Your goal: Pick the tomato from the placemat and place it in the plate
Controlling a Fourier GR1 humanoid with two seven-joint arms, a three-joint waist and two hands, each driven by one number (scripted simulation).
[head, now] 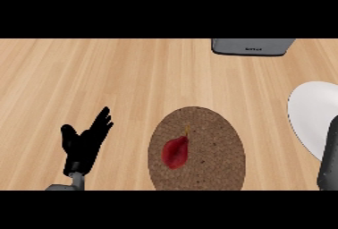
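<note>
Tomato (pixel 175 152) lying left of centre on round brown placemat (pixel 211 134), untouched. White plate (pixel 310 112) right, apart. Left hand (pixel 84 143) resting near left, fingers straight, released. Right hand's state: cannot tell, only forearm (pixel 330 156) visible.

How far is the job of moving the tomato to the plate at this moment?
Nothing looks done yet: the tomato lies on the placemat, and the plate at the right holds nothing visible. Nothing is in hand: the left hand rests open at the lower left, fingers up, and at the right only a grey forearm shows. Grasping, carrying and placing all remain.
</note>
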